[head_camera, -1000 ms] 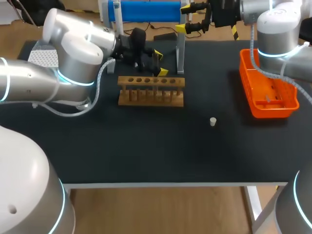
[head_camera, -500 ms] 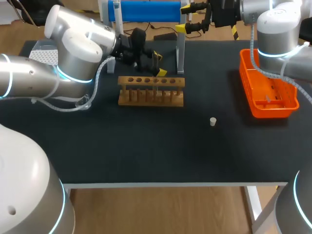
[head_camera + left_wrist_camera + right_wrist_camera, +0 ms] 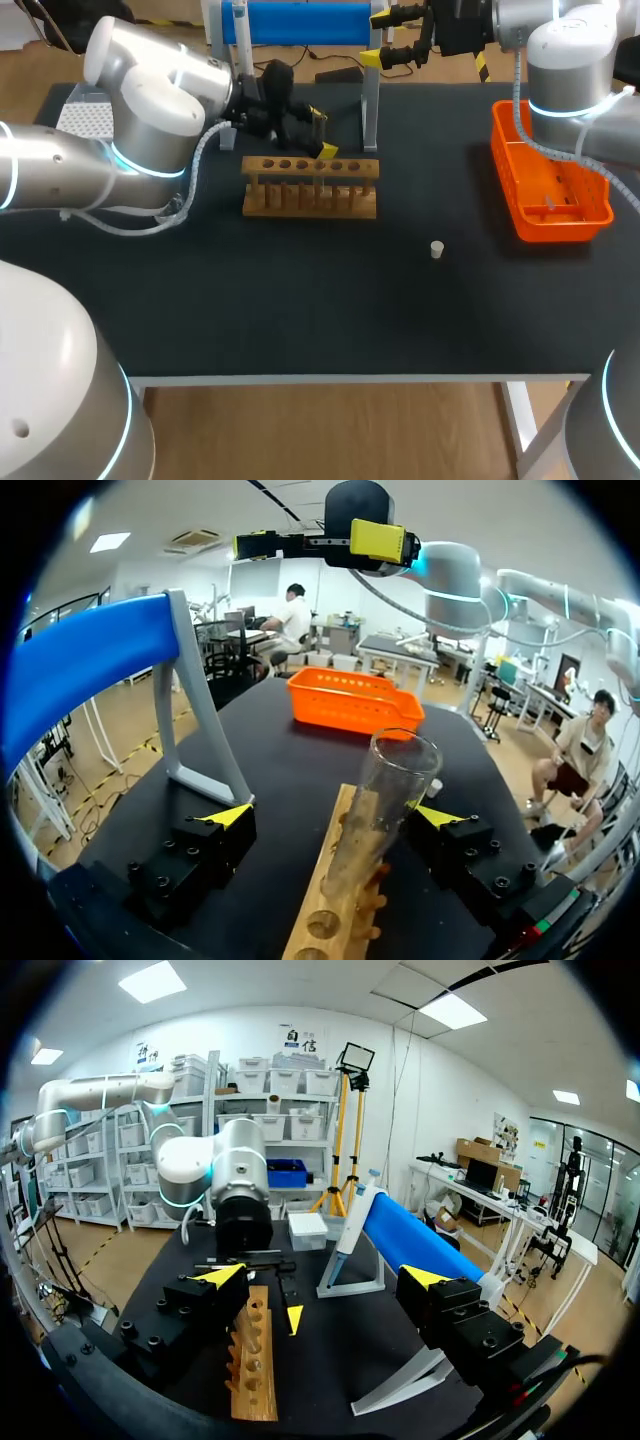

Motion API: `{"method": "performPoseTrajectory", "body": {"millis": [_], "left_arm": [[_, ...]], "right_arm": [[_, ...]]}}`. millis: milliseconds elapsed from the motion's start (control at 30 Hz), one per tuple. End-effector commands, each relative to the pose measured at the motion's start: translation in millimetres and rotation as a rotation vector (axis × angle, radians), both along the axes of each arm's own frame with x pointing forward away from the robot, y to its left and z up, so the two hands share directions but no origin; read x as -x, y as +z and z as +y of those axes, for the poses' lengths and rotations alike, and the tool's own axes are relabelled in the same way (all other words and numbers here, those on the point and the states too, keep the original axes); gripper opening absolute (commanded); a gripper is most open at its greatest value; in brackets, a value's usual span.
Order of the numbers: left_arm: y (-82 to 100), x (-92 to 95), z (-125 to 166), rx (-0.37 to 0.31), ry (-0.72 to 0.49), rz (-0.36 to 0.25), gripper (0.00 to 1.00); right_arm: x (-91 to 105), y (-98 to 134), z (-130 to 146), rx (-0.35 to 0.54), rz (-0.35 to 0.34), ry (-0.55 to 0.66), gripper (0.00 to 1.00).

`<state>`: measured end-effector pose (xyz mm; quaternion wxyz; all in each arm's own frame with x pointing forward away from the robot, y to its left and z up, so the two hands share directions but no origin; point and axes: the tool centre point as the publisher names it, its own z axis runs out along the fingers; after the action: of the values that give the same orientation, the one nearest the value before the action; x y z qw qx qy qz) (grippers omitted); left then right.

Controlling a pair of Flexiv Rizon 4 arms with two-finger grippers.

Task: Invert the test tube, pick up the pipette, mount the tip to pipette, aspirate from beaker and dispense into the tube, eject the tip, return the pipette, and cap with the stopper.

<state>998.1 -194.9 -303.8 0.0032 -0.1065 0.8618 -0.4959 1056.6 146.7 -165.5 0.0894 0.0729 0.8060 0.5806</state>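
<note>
1. A laboratory workbench: a light wooden test-tube rack [image 3: 310,186] stands on the black-topped counter [image 3: 300,310].
2. A clear glass test tube [image 3: 392,780] and a white pipette [image 3: 352,1222], hung on a blue-barred stand [image 3: 300,22], confirm it.

Wooden tube rack [image 3: 310,200], mid-table. Orange basket [image 3: 560,228], right side. Blue-topped stand [image 3: 300,22], rear edge. Black table [image 3: 300,300].
</note>
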Motion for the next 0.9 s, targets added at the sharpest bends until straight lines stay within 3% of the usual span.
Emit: {"method": "performPoseTrajectory", "body": {"millis": [33, 900], "left_arm": [[-0.9, -0.1, -5.5, -0.007, 0.001, 0.0, 1.0], [-3.7, 1.9, -8.2, -0.005, 0.009, -0.004, 1.0]], "right_arm": [[-0.5, 1.0, -0.9, 0.004, 0.003, 0.004, 1.0], [-0.5, 1.0, -0.9, 0.004, 0.003, 0.004, 1.0]]}}
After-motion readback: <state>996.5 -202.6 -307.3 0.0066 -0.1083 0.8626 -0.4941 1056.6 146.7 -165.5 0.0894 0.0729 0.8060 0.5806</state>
